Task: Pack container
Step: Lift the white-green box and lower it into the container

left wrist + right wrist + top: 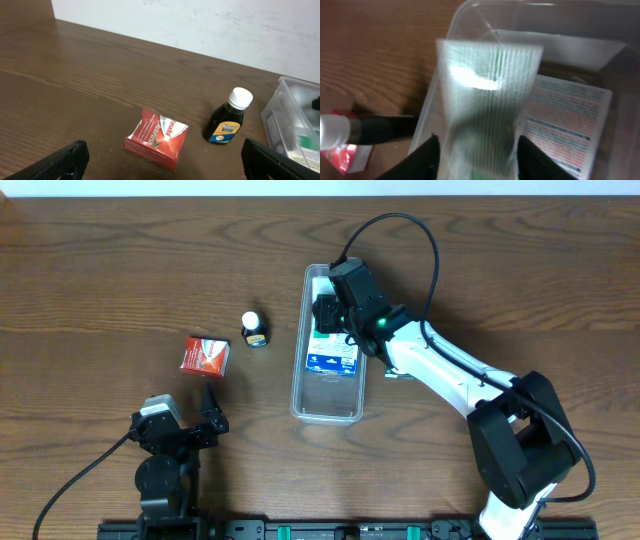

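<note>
The clear container [325, 402] lies lengthwise at the table's centre, and it also shows in the right wrist view [470, 10] and the left wrist view [295, 112]. A blue-and-white box [333, 356] lies flat inside it [565, 120]. My right gripper [328, 314] hangs over the container's far end, shut on a white-and-green box [485, 90], which is blurred in the right wrist view [475, 155]. My left gripper [210, 412] is open and empty near the front left [162, 152]. A red box [205, 355] [156, 137] lies just ahead of it.
A small dark bottle with a white cap [254, 330] [227, 120] stands between the red box and the container's left wall. A white wall runs along the table's far edge.
</note>
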`<state>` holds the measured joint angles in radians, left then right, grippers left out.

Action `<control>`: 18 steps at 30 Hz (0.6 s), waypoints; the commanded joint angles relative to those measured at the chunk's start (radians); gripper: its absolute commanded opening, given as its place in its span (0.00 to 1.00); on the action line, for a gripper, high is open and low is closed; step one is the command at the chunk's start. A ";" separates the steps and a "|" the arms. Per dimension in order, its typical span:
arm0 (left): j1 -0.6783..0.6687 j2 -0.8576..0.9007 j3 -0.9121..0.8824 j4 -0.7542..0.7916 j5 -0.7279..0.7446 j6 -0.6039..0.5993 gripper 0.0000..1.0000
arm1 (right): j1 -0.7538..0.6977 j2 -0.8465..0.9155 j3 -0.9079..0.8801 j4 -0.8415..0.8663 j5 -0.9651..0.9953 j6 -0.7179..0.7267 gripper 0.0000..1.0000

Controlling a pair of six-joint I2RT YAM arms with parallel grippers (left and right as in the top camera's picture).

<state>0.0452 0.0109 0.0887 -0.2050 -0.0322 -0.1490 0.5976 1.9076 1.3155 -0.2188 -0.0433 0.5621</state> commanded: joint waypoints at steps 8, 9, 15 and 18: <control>0.006 -0.005 -0.016 -0.034 -0.001 0.010 0.98 | -0.020 -0.071 0.001 -0.037 -0.018 -0.017 0.41; 0.006 -0.005 -0.016 -0.034 -0.001 0.010 0.98 | -0.023 -0.078 0.001 -0.047 -0.018 -0.018 0.39; 0.006 -0.005 -0.016 -0.034 -0.001 0.010 0.98 | -0.030 -0.179 0.001 -0.111 -0.017 -0.141 0.38; 0.006 -0.005 -0.016 -0.034 -0.001 0.010 0.98 | -0.044 -0.291 0.001 -0.184 -0.009 -0.204 0.47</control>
<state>0.0452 0.0109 0.0887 -0.2050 -0.0322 -0.1490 0.5854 1.7454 1.3144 -0.3737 -0.0605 0.4580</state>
